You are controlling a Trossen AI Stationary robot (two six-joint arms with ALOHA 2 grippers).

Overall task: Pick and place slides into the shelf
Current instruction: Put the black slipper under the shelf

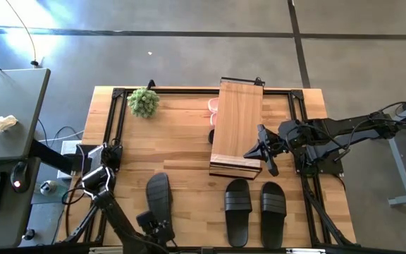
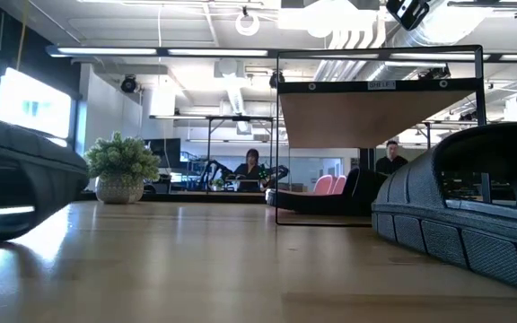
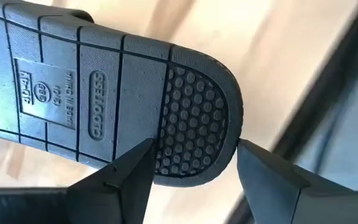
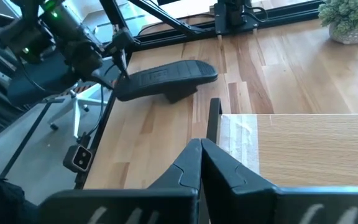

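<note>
A black slide (image 1: 158, 196) lies sole up on the table's near left, resting on its strap (image 4: 178, 94). My left gripper (image 3: 194, 152) is open and points down. Its fingers stand on either side of the slide's dotted near end (image 3: 194, 118), close to it. My right gripper (image 4: 201, 146) is shut and empty, and it hovers over the near end of the shelf (image 1: 237, 127). Two black slides (image 1: 238, 210) (image 1: 273, 208) lie side by side, straps up, near the front edge. Pink slides (image 1: 213, 106) and another black slide (image 1: 213, 135) lie by the shelf's left side.
A small potted plant (image 1: 144, 102) stands at the far left of the table. Black rails (image 1: 111, 120) run along the table's left, right and far edges. Bare wood lies between the overturned slide and the shelf. Beyond the far edge, people sit in the room (image 2: 251, 166).
</note>
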